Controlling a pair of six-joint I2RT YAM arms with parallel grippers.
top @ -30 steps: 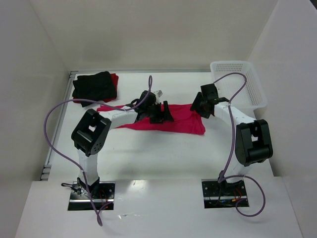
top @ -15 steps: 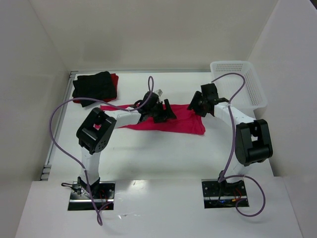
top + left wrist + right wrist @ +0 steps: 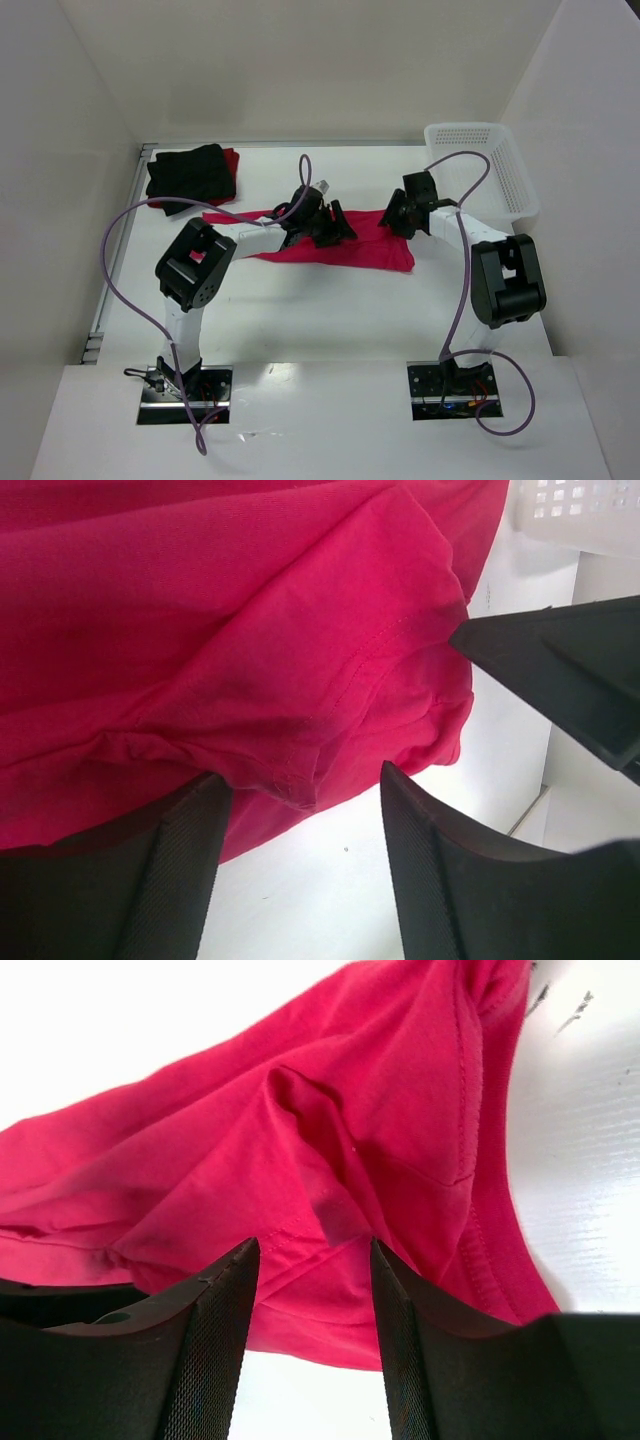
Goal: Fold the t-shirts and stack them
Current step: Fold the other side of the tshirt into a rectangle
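Two claws are hovering released over the pink shirt point(image 3: 368, 250) spread at the centre. Since a second ago we are edging the left claw point(image 3: 332, 226) toward three o'clock and the right claw point(image 3: 394, 214) toward nine, lining up on folds we judge ready for pinching.

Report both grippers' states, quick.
Left gripper: open, low over the crimson-pink t-shirt, holding nothing.
Right gripper: open over the same shirt, holding nothing.
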